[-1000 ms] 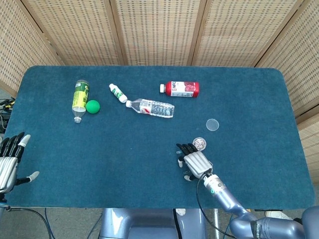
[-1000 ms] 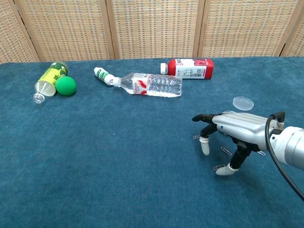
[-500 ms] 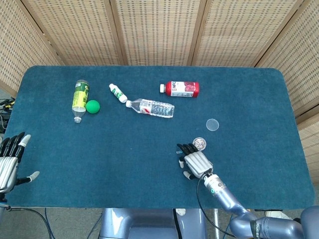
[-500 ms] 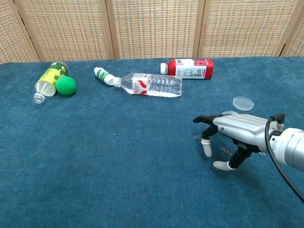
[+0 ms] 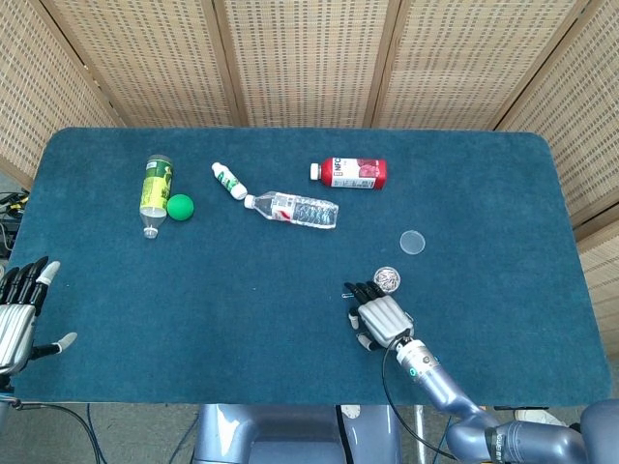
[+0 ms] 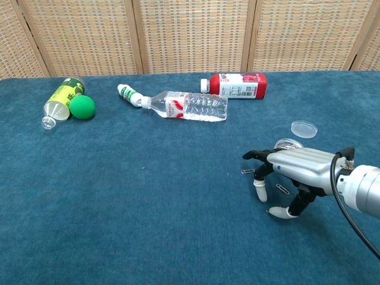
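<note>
Right hand (image 6: pixel 292 168): near the front edge of the bench (image 5: pixel 242 319), right of middle. Fingers spread and arched, tips down on the cloth, nothing seen held.

Paper clips (image 6: pixel 283 189): small wire loops, flat on the cloth, one under the hand and one beside its fingertips. Step judged: settling on a clip. The pinch calls for fine thumb-and-finger closure on thin wire.

Left hand (image 5: pixel 14 314): front left corner, released.

Small round dish (image 5: pixel 388 278): just beyond the right hand.

Clear lid (image 5: pixel 413 242): farther back.
</note>
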Motion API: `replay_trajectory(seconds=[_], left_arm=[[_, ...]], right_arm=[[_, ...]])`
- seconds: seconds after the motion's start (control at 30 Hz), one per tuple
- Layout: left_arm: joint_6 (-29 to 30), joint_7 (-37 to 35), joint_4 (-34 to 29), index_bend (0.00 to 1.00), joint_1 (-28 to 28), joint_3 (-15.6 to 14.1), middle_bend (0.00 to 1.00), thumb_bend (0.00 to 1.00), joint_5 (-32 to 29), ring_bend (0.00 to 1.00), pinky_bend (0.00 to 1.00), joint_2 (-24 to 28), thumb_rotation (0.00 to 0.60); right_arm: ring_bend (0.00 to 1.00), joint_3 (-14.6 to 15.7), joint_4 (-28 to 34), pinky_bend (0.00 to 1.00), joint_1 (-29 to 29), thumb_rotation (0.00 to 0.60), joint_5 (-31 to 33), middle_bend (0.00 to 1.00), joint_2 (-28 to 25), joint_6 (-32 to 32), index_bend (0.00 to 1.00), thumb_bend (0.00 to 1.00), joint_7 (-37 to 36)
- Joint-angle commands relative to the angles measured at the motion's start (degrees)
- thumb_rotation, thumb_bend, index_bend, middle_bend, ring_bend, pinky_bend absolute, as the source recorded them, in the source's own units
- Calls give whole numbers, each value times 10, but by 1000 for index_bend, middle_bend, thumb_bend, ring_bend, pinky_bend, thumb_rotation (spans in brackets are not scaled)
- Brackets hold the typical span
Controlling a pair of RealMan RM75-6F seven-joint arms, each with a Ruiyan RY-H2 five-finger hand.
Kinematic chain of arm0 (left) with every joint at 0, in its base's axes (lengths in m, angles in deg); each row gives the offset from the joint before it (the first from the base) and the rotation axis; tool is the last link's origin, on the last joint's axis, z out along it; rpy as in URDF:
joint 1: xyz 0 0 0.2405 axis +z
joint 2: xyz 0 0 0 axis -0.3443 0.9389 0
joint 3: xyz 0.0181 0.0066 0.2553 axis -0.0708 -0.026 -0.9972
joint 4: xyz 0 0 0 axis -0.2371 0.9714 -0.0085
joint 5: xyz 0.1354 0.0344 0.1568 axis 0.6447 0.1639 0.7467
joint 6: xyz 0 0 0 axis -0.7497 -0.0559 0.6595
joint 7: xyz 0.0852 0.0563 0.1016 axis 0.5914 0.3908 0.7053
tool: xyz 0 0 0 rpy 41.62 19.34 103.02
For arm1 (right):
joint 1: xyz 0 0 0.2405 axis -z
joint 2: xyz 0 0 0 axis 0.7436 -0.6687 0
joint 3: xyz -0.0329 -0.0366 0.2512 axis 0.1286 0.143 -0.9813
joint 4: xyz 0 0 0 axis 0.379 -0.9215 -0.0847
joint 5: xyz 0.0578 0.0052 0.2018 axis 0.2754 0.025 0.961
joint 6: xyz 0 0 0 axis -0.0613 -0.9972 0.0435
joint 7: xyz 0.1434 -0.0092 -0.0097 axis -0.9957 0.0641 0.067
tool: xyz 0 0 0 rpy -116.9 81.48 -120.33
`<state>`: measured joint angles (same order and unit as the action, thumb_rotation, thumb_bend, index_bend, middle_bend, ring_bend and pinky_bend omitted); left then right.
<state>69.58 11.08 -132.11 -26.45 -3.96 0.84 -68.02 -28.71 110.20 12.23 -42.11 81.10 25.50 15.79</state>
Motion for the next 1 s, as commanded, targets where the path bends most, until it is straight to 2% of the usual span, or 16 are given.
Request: replay_trajectory(seconds=[0.03,0.33,0.5,0.63,0.73,1.0], left_arm=[[0,0,0,0,0,0,0,0,0,0,0,0,600],[0,-1,0,0,0,0,0,0,-1,0,0,0,600],[-2,-2,0,0,-1,1,0,0,-2,0,0,1,600],[-1,-3,0,0,-1,1,0,0,-2,0,0,1,600],[1,-3,-1,0,0,1,0,0,0,0,0,2,600],[0,-2,-1,0,0,0,0,0,0,0,0,1,600]], right_arm=[[0,2,1,38,-1,600,0,0,-2,3,513,320,2],[0,5,-9,38,-3,600,3,0,5,9,514,320,7],[0,7,-11,38,-3,600,4,0,5,11,553,327,12],[0,8,-12,38,-4,600,6,0,6,12,598,405,17],[0,10,-14,38,-4,600,4,0,8,11,628,421,21],[0,8,-11,38,-2,600,0,0,6,6,639,522,17]])
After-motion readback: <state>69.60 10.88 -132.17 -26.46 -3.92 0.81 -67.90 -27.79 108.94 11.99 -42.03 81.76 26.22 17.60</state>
